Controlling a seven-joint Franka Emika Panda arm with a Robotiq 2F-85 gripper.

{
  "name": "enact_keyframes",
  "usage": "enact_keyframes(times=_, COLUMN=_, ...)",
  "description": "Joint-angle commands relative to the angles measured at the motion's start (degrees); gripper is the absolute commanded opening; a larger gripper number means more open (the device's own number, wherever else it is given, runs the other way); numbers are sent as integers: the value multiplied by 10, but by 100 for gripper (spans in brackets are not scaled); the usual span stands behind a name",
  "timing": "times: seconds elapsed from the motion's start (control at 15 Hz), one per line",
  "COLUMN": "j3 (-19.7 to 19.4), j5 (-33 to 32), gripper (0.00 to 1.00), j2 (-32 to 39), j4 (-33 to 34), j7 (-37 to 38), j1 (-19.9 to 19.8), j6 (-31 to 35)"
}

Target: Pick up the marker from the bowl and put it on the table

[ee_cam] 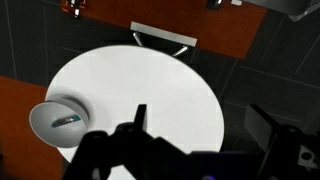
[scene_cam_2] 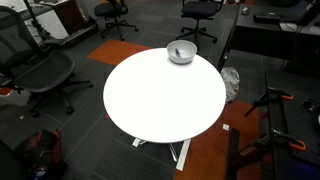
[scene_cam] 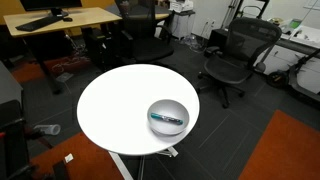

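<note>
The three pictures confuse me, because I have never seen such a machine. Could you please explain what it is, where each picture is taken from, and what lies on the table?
This is a robot arm, steered by a person. Two pictures come from cameras standing in the room; they show a round white table, and the second also shows a bit of the arm at its right edge. The third comes from a camera on the arm's wrist, looking down. The dark shapes at its lower edge are the tool, the part that grasps: open, holding nothing. On the table, near its edge, stands a metal bowl, and a teal marker lies inside it.
</note>
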Motion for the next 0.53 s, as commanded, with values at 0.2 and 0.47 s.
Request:
enact_keyframes(times=0.2, j3=-1, j5=-1, gripper=100, j2=2, j4=1, j7=1, j1=2, j6=-2)
enact_keyframes(times=0.47, j3=-9, j5=-3, gripper=100, j2=12, j4=11, j7=6, j1=-11, j6=25)
